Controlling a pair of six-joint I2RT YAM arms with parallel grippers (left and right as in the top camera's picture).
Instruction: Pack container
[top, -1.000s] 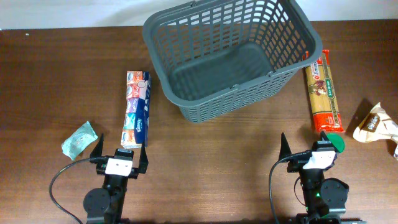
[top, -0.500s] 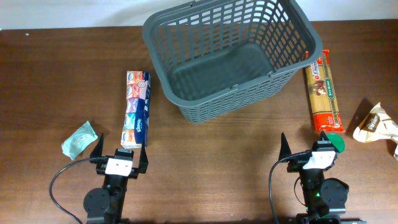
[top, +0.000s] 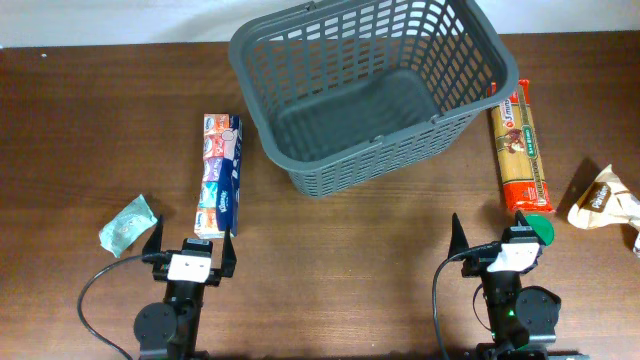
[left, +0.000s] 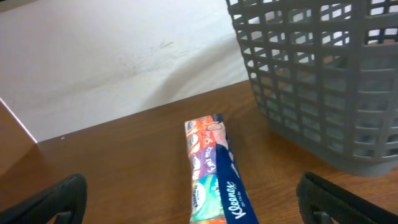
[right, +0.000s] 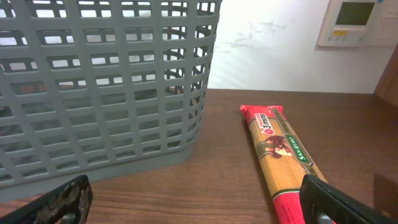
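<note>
One wall panel, R wrist only

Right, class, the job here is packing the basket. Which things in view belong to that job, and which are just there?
Likely part of the job:
- grey basket
- Kleenex tissue pack
- spaghetti packet
- teal sachet
- crumpled snack bag

Just there:
- wall control panel
- white wall
</note>
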